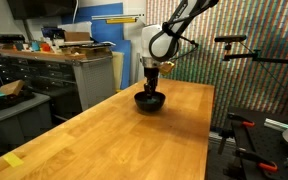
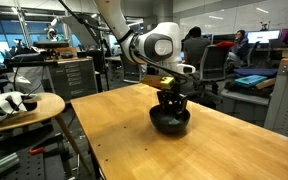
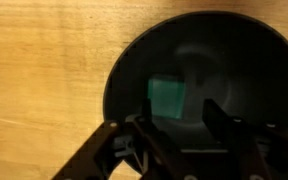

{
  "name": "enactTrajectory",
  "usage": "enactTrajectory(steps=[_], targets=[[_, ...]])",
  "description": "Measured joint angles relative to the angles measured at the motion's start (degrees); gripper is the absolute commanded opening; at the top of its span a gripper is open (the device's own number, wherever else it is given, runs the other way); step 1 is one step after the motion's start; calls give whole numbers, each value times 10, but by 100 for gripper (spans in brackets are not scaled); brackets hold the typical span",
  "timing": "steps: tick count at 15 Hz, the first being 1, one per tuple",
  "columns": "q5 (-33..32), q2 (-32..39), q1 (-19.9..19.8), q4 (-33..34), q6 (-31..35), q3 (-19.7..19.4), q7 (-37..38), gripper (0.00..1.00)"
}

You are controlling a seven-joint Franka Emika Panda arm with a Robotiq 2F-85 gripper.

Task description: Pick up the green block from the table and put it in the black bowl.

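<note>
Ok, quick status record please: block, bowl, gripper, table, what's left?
block: green block inside the bowl, free of the fingers; seen clearly only in wrist view
bowl: black bowl upright on the table
gripper: gripper low over the bowl, open
table: wooden top, bowl near its far end
left: placing looks done; probably just lift clear

The arm (image 2: 144, 45) has glossy white, rounded links with black joint rings and a round grey cap, and its hand (image 2: 170, 100) is black with dark, angular fingers (image 3: 224, 125).
</note>
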Motion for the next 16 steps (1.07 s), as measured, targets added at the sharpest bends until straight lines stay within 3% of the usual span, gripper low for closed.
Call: enactTrajectory(steps=[1,2,8,14,16], targets=[[1,1,0,0,0,0,0,98],[2,1,0,0,0,0,0,100],[11,-22,-2,2,-16,0,0,100],[16,-114,-8,24,-183,0,-6,100],[17,-131,-9,25,-203,0,-7,100]])
